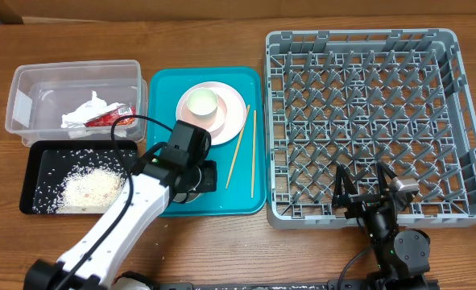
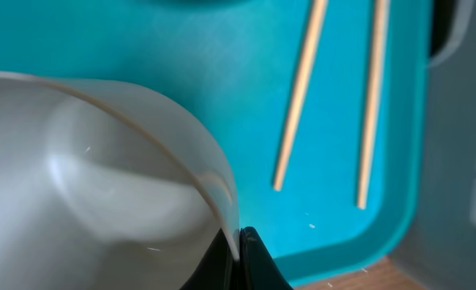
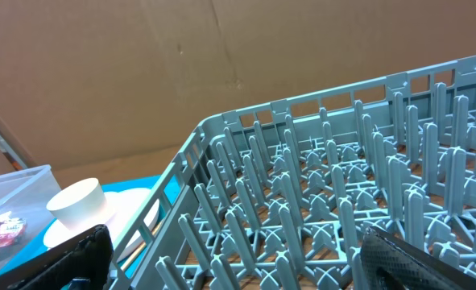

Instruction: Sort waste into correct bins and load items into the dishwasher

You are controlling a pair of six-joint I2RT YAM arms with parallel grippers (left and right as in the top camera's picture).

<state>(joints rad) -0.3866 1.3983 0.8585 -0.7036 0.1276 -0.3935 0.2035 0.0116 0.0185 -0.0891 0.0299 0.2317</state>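
Where the wooden tabletop (image 1: pixel 246 250) begins at the far left, a clear tub (image 1: pixel 20 105) holds the crumpled white-and-red wrapper (image 1: pixel 101 117). Just in front of it, a black tray (image 1: pixel 26 189) carries a heap of white rice (image 1: pixel 88 189) with loose grains scattered around it. Next comes the teal tray (image 1: pixel 161 105), and over its near half hangs the left claw (image 1: pixel 197 176). This claw is closed tight, and the left wrist view shows its dark fingertips (image 2: pixel 258 266) pinching the thin rim of a pale bowl (image 2: pixel 101 161). The bowl fills the lower left of that view, with the claw at its right edge. On the far half of the teal tray sits the round pink plate (image 1: pixel 229 121) with a small pale cup (image 1: pixel 201 103) standing on it, close beside the left claw. Right of the plate and the left claw, the two chopsticks (image 1: pixel 238 157) lie loose on the tray, roughly side by side, touched by neither claw. Beside the teal tray's right edge stands the grey dish rack (image 1: pixel 358 36), its pegs bare. The right claw (image 1: pixel 360 181) hovers at the rack's near wall with its jaws spread wide and nothing between them, well away from the dishes.
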